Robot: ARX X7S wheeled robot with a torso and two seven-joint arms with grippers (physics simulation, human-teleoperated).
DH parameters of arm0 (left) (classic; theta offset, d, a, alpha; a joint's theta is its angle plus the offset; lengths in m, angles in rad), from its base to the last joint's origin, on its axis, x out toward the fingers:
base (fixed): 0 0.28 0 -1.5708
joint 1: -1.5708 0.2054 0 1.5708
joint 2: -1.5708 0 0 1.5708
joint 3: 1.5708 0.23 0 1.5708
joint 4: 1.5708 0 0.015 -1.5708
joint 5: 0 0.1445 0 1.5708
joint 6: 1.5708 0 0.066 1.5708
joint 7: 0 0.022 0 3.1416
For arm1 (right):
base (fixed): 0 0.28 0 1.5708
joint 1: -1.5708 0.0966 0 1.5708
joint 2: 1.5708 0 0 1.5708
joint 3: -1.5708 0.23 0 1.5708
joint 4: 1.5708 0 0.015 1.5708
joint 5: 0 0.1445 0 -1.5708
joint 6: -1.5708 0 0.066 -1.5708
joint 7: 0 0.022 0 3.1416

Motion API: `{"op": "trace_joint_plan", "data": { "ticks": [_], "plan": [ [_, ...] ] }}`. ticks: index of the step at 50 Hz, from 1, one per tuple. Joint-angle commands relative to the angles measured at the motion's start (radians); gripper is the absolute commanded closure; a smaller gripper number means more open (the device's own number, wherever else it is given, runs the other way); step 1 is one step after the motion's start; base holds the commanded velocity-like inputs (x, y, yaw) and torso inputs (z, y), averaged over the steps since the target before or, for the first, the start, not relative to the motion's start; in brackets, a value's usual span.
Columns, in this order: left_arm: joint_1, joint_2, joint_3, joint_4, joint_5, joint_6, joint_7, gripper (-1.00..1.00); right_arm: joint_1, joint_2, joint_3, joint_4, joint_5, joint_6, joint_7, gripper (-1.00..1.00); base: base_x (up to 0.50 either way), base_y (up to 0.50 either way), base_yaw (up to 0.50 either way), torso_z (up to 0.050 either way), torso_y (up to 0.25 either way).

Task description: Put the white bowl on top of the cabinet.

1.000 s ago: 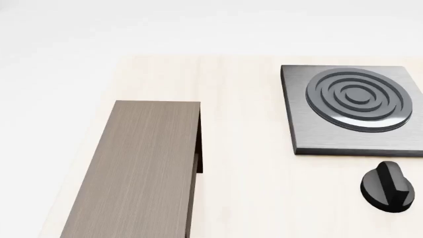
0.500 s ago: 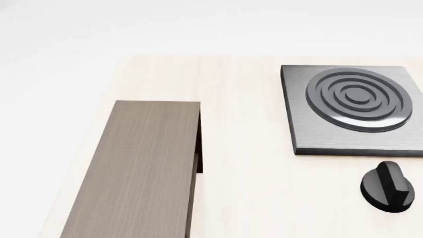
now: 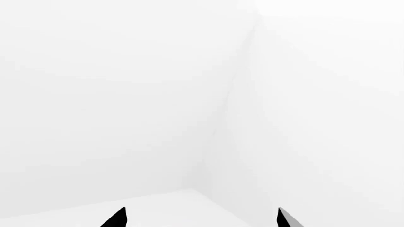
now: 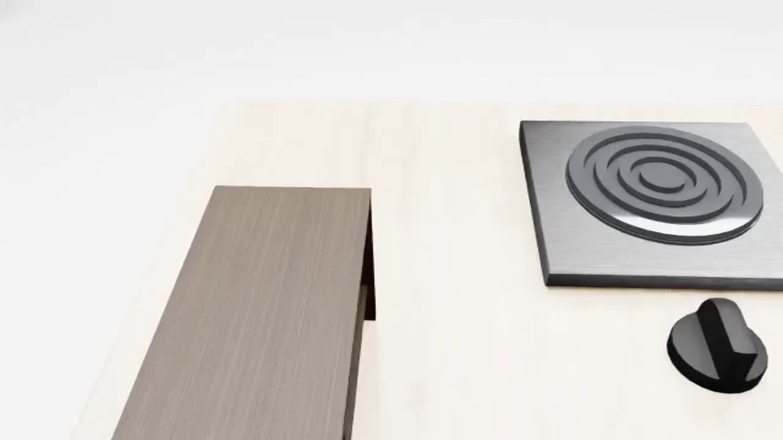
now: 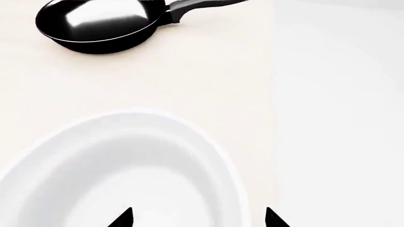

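Note:
The white bowl (image 5: 120, 175) shows only in the right wrist view, standing on the pale table. My right gripper (image 5: 198, 218) is open just above it, one fingertip over the bowl's inside and the other outside its rim. The cabinet (image 4: 263, 312) with its flat grey-brown top lies at the left in the head view; nothing stands on it. My left gripper (image 3: 200, 217) is open and empty, facing only white walls. Neither gripper nor the bowl shows in the head view.
A black frying pan (image 5: 101, 24) lies on the table beyond the bowl. A square grey stove plate (image 4: 655, 197) with rings sits at the right, with a black knob (image 4: 720, 346) in front of it. The table's edge (image 5: 273, 94) runs beside the bowl.

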State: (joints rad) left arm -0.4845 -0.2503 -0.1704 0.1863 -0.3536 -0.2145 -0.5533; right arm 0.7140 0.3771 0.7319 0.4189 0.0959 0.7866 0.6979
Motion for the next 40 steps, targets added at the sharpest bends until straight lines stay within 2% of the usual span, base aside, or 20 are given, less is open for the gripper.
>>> {"op": "trace_joint_plan", "data": {
  "ticks": [1,34,35,40],
  "plan": [
    [0.002,-0.004,0.004,0.006,-0.003,-0.003,-0.005,-1.0,-0.002,0.015,0.035,0.101,-0.006,-0.025,0.003,-1.0,0.0,0.0,0.0,0.0,0.0],
    [0.004,-0.011,0.013,0.005,-0.01,0.002,-0.014,-1.0,0.029,0.07,0.038,0.388,-0.05,-0.165,0.069,-1.0,0.0,0.0,0.0,-0.002,0.0],
    [0.004,-0.011,0.013,0.004,-0.01,0.002,-0.015,-1.0,0.029,0.069,0.04,0.386,-0.056,-0.166,0.086,1.0,0.01,-0.01,-0.01,0.0,0.0],
    [0.004,-0.012,0.014,0.005,-0.011,0.003,-0.016,-1.0,0.025,0.062,0.038,0.354,-0.057,-0.154,0.088,1.0,0.0,0.0,0.0,-0.002,0.0]
  ]
}}
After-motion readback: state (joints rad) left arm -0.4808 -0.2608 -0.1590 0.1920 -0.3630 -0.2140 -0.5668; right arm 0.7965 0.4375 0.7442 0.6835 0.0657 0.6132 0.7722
